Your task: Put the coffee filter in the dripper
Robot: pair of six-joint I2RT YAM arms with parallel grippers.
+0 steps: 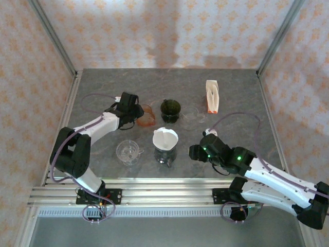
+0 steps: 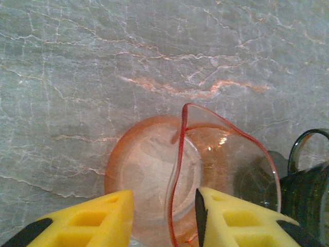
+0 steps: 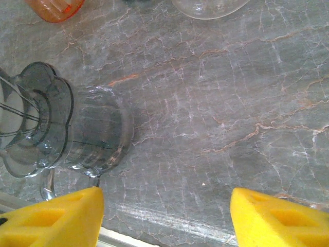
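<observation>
Left hand (image 2: 164,198) straddles orange glass vessel (image 2: 146,164) rim, seemingly not gripping.

The orange glass vessel (image 2: 154,170) runs below the frame edge, seemingly partly behind the left jaws.

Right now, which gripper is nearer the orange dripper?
Left. The left gripper straddles the rim of the orange dripper; the right gripper hangs well away, toward the front right.
</observation>
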